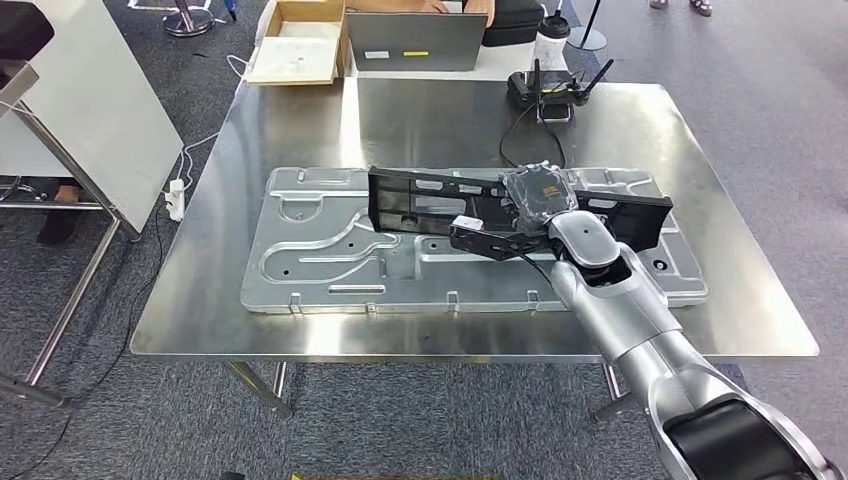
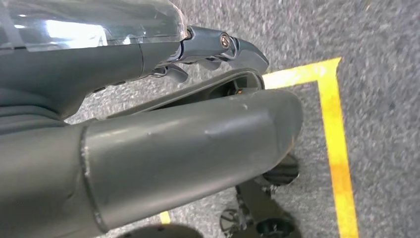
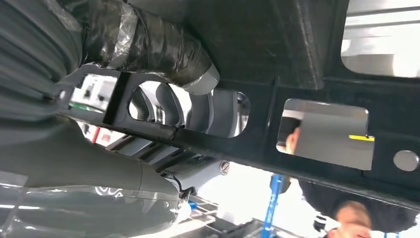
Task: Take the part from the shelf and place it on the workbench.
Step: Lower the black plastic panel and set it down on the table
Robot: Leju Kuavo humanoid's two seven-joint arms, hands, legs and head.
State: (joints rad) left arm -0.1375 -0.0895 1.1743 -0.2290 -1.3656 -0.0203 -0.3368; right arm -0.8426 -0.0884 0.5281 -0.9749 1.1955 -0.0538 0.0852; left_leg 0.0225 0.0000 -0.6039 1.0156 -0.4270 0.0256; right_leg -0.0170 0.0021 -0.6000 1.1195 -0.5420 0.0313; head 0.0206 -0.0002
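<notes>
1. The rectangular brushed-steel workbench [image 1: 300,130] carries a flat silver stamped-metal panel [image 1: 320,255].
2. The long black moulded-plastic frame part [image 1: 430,200] with cut-out windows stands on edge over that panel, reaching across most of its length.
3. It looks stiff and fairly light but unwieldy; I judge a central rib the safest hold, since end grips would let it swing.
4. The right hand [image 1: 500,235] clasps a rib near mid-length, fingers [image 3: 198,106] through a window.
5. The left hand [image 2: 148,153] hangs above carpet, open and empty.
</notes>
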